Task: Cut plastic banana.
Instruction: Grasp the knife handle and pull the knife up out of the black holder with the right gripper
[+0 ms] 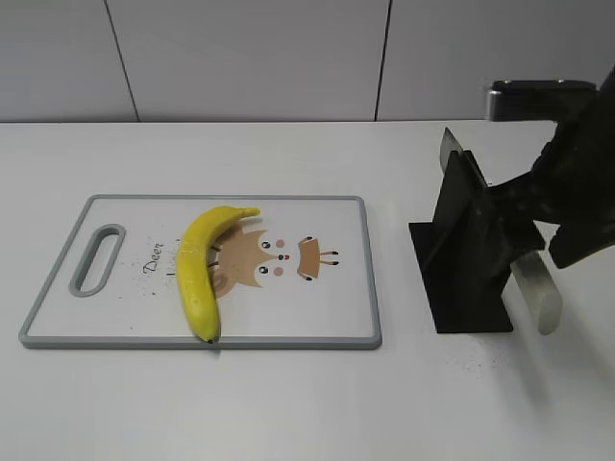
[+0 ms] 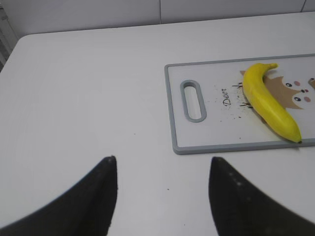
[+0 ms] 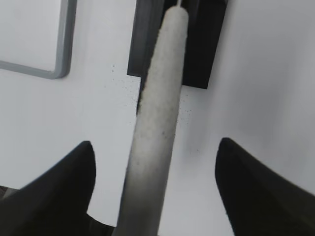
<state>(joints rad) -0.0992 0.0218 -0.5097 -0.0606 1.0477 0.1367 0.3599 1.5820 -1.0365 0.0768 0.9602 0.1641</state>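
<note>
The plastic banana [image 1: 200,271] is seen lying whole on a grey-rimmed cutting board [image 1: 356,272] printed with a cartoon animal, its dark tip at the board's near edge and its stem pointing toward the far side. The board rests on the white counter [image 1: 288,403]. To its right, a black knife stand [image 1: 461,259] holds a knife with a pale handle [image 3: 157,128]. The right claw [image 3: 155,147] is spread wide on either side of that handle, not gripping it. The left claw [image 2: 162,167] is held open and empty above bare counter, well apart from the board.
</note>
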